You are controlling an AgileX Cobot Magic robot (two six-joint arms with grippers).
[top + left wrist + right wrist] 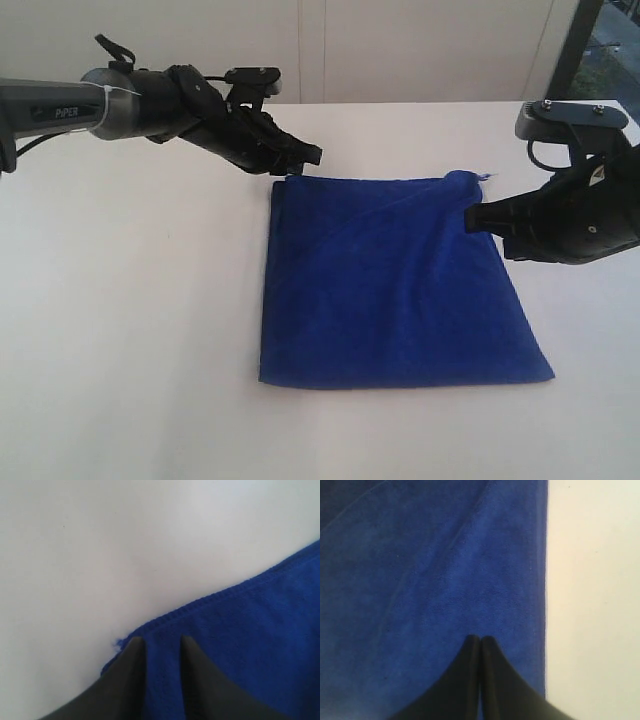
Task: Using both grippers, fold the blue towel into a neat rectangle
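Note:
The blue towel [390, 290] lies folded on the white table [130, 330], with a diagonal crease across its upper layer. My left gripper [305, 158] is at the towel's far left corner. In the left wrist view its jaws [160, 642] stand apart, and the towel [250, 630] and its hemmed edge show through the gap. A small loose thread [118, 644] sticks out beside one finger. My right gripper [472, 215] rests over the towel near its right edge. Its fingers [481, 639] are pressed together over the towel [445, 570], and I see nothing between them.
The table's far edge meets a pale wall [400, 50] behind the towel. A dark window [610, 40] is at the back right. Bare tabletop [595, 605] runs alongside the towel's right hem.

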